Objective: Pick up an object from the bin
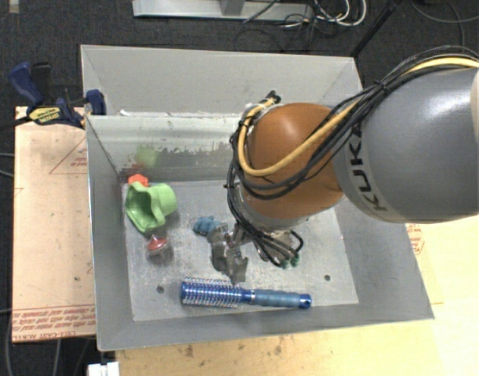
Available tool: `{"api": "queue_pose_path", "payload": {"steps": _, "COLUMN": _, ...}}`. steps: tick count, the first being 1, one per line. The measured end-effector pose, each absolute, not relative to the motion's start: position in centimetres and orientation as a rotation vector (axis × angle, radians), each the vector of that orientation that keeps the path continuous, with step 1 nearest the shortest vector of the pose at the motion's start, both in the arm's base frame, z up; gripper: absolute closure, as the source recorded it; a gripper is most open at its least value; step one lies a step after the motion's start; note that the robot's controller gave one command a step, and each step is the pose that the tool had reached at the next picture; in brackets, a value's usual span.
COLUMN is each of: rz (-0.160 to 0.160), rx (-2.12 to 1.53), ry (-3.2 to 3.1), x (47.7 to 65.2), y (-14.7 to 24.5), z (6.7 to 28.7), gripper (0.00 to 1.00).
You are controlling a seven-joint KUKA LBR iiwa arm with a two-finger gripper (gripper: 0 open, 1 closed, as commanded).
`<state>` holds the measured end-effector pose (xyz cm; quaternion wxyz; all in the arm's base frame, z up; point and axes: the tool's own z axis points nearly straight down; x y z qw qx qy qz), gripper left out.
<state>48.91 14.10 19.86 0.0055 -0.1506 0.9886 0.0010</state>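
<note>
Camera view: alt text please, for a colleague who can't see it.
The gripper hangs low at the middle of the grey bin, close to a blue hairbrush lying by the near wall. A small blue piece lies left of it; a green toy and a small red thing lie farther left.

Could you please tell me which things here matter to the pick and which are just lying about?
In play: tool; grey bin; blue hairbrush, next to the tool; small blue piece, beside it.
Lying about: green cup; orange piece; small red piece.
</note>
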Motion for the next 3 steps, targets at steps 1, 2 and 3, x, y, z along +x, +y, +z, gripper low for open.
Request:
{"api": "queue_pose_path", "payload": {"steps": 1, "rz": 0.002, "rx": -0.514, "ry": 3.095, "x": 52.0, "y": 13.6, "z": 18.2, "gripper": 1.00}}
{"api": "queue_pose_path", "payload": {"steps": 2, "rz": 0.003, "rx": -0.514, "ry": 3.096, "x": 51.8, "y": 13.6, "z": 18.3, "gripper": 0.00}}
{"api": "queue_pose_path", "payload": {"steps": 3, "rz": 0.003, "rx": -0.511, "ry": 3.101, "x": 49.2, "y": 13.9, "z": 7.1, "gripper": 0.00}}
